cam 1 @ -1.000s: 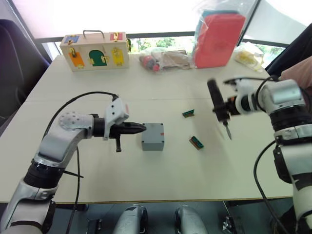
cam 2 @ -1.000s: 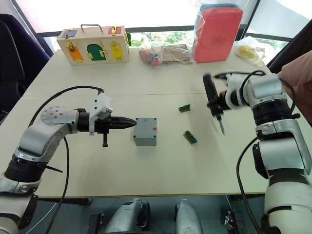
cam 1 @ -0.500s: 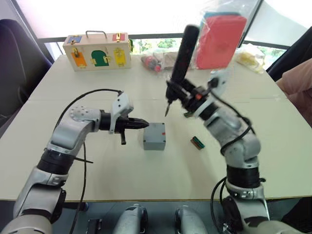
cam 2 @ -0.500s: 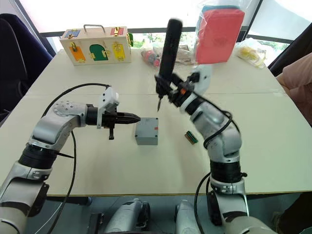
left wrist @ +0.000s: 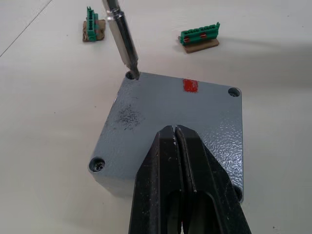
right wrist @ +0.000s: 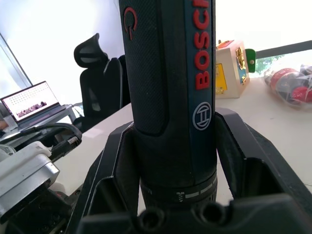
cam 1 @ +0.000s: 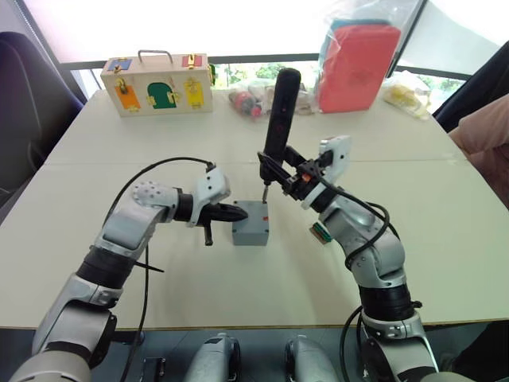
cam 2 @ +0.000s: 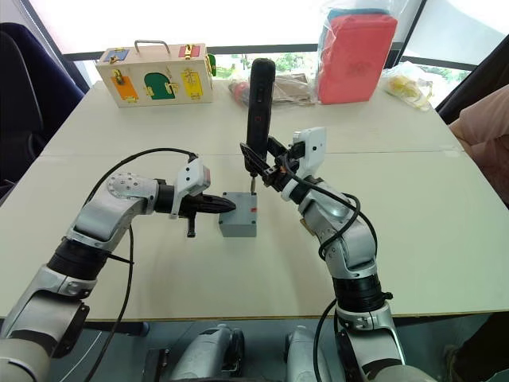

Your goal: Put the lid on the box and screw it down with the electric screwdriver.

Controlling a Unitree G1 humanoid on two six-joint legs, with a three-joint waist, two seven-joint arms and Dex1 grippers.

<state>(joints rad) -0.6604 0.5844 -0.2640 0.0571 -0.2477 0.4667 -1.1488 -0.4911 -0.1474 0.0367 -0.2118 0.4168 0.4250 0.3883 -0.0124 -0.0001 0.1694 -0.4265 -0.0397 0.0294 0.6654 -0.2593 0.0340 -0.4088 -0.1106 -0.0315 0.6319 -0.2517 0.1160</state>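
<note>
The grey box [cam 1: 251, 228] sits mid-table with the lid [left wrist: 175, 107] on top, a screw hole at each corner and a small red mark [left wrist: 190, 86] near the right edge. My left gripper [cam 1: 237, 212] is shut with nothing in it. Its tips [left wrist: 175, 134] are over the lid's left side. My right gripper [cam 1: 280, 171] is shut on the black electric screwdriver [cam 1: 277, 115], which stands nearly upright. The metal bit [left wrist: 123, 39] has its tip in one far corner hole of the lid. In the right wrist view the fingers [right wrist: 114, 165] flank the screwdriver body [right wrist: 170, 87].
Two small green-and-brown blocks [left wrist: 199, 36] [left wrist: 93, 30] lie to the right of the box. A wooden case with coloured doors [cam 1: 157, 83] stands at the back left, and a red box in a plastic bag [cam 1: 358, 64] and smaller bags [cam 1: 258, 97] at the back. A person's sleeve [cam 1: 483, 139] is at the right edge.
My right arm swung the screwdriver in from the right, turned it upright and lowered the bit onto the lid's corner. The left gripper closed in on the box.
</note>
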